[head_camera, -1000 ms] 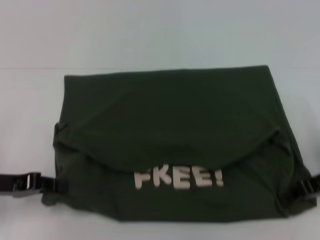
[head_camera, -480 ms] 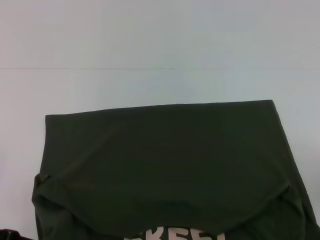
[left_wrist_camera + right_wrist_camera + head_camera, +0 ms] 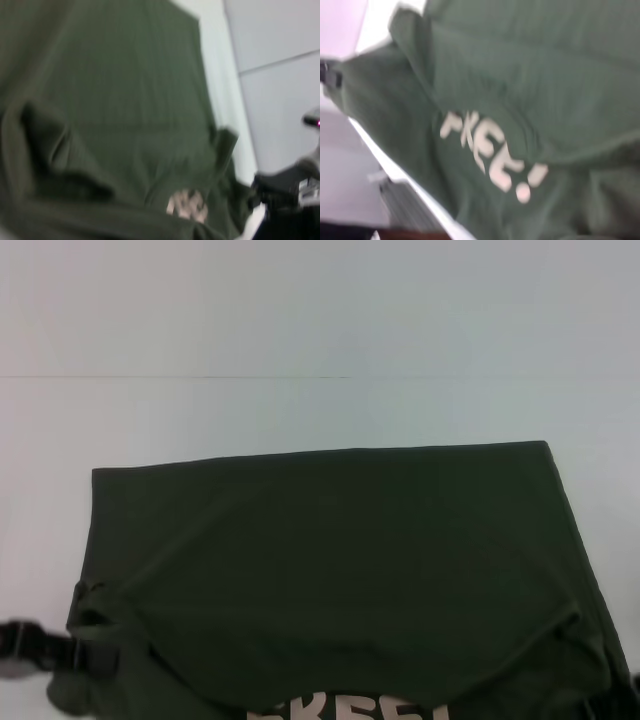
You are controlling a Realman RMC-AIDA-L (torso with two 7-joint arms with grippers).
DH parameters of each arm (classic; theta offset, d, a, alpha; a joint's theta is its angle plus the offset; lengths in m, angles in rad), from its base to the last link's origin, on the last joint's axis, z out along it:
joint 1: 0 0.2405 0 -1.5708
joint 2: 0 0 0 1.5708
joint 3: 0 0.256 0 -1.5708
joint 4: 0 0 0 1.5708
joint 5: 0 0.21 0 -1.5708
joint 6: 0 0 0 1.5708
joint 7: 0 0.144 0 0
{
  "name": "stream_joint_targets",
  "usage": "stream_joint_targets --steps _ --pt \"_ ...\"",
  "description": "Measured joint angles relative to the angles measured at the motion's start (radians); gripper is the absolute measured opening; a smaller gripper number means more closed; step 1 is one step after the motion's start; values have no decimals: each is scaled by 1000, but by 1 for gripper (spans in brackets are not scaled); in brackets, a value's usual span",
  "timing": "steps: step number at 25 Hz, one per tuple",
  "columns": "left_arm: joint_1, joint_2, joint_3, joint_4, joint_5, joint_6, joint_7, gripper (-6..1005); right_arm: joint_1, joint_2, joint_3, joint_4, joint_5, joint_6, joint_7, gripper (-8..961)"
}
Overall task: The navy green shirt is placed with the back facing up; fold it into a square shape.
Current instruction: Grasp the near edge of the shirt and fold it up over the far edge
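Folded navy green shirt (image 3: 340, 570) — white "FREE!" lettering (image 3: 492, 155) — left gripper (image 3: 95, 658) jaws' state perhaps unreadable.

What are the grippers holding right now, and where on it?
The left gripper meets the dark olive-green fabric shirt at its near left corner; whether it grips cannot be told. The right gripper barely shows.

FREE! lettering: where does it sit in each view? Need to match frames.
Head view: FREE! lettering at the bottom edge, cut off, on the navy green shirt.
Left wrist view: a pale blurred patch low on the shirt, partly hidden by a fold.
Right wrist view: fully readable, running diagonally.
Shared landmark: the curved folded edge just above the lettering.
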Motion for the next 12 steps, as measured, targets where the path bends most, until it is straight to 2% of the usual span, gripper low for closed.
stream_joint_targets --steps 2,3,7,12 --pt "-15 -1 -68 -1 0 -19 -10 60 10 -18 71 10 46 17 42 42" --pt "-22 -3 -108 -2 0 -32 -18 60 10 -18 71 10 46 17 42 42" --pt "-41 -7 -223 -16 -2 -85 -36 60 8 -40 135 12 165 81 108 42" --pt "-49 -9 -325 -79 -14 -225 -40 59 -9 -44 174 26 264 171 141 43"
